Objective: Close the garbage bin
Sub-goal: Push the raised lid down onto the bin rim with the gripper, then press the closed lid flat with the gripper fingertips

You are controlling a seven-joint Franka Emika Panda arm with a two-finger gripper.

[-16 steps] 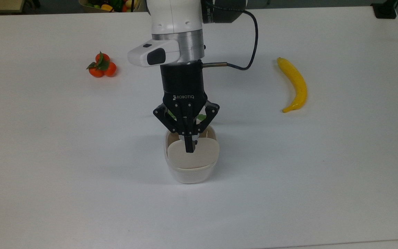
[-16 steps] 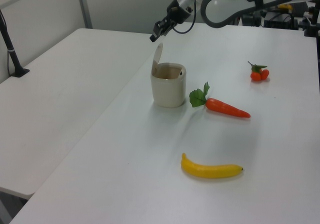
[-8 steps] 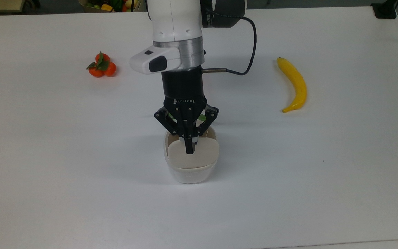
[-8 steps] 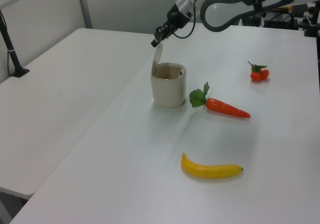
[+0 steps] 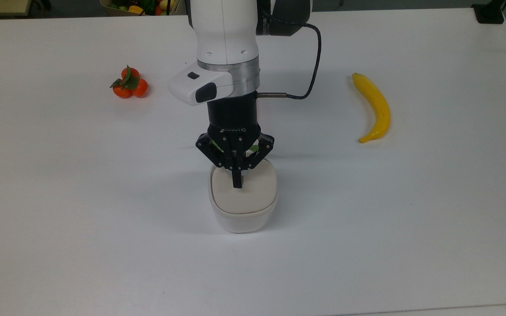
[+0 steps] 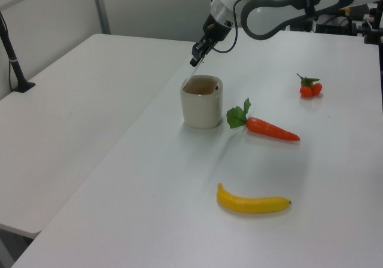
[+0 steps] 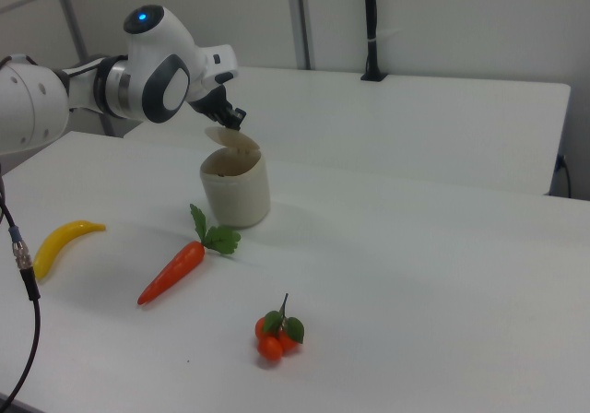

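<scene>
The garbage bin (image 5: 243,219) is a small white tub standing mid-table, also seen in the left view (image 6: 202,106) and the right view (image 7: 236,192). Its beige lid (image 5: 244,197) leans partway down over the opening, still raised at its free edge in the right view (image 7: 224,135). My gripper (image 5: 237,183) is shut, with its joined fingertips resting on top of the lid near its far edge. From the left view the gripper (image 6: 194,61) sits just above the bin's rim.
A carrot (image 6: 272,129) lies right beside the bin. A banana (image 5: 378,107) lies on the top view's right and a bunch of tomatoes (image 5: 130,85) on the top view's left. A crate of produce (image 5: 143,6) sits beyond the table's far edge.
The gripper has come down and pushed the lid from nearly upright to leaning low over the opening. The arm has tilted more upright.
</scene>
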